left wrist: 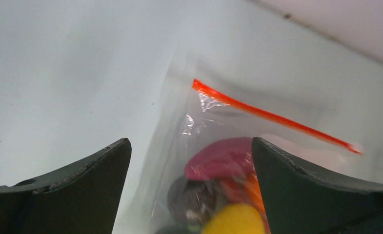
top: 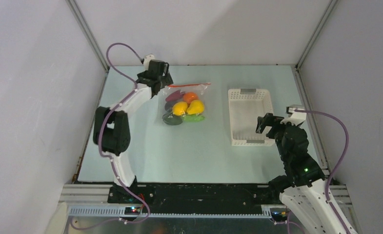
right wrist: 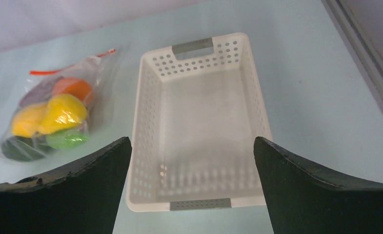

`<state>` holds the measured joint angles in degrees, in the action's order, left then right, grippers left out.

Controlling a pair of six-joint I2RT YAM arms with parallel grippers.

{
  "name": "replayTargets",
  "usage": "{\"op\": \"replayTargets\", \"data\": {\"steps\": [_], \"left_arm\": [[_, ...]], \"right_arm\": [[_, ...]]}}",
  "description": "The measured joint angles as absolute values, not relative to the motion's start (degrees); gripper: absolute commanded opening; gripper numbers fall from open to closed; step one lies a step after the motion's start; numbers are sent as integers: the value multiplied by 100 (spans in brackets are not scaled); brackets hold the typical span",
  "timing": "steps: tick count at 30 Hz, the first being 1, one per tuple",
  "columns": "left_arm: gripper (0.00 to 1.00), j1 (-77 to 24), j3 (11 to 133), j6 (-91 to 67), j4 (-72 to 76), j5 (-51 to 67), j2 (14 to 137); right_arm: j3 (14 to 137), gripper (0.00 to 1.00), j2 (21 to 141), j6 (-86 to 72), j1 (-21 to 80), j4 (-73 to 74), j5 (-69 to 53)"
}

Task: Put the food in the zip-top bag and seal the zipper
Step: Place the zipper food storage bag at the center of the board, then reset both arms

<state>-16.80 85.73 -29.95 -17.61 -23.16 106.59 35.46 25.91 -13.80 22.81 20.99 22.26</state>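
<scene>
Left pincer (left wrist: pixel 189 146) open, empty. Zip-top bag (left wrist: pixel 199 122) flat on table (top: pixel 179 156) just ahead, food (left wrist: pixel 221 158) inside, zipper (left wrist: pixel 272 117) beyond. Right pincer (right wrist: pixel 191 141) open, empty; white basket (right wrist: pixel 148 97) directly ahead, bag off left.

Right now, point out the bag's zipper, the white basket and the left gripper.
zipper (left wrist: pixel 272 117), left wrist view, middle of the orange-red strip.
white basket (right wrist: pixel 199 63), right wrist view, its far perforated wall.
left gripper (left wrist: pixel 190 140), left wrist view, midway between its fingertips.
</scene>
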Motion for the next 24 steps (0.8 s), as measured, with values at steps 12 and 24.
{"op": "replayTargets", "data": {"steps": [12, 24], "left_arm": [[100, -1747, 5795, -3693, -2132, -2217, 5273], [100, -1750, 4257, -4213, -3568, -2021, 3682]], "right_arm": [[3546, 100, 2270, -2176, 2224, 2600, 2259], [3546, 99, 2005, -2668, 2220, 2764, 1986]]}}
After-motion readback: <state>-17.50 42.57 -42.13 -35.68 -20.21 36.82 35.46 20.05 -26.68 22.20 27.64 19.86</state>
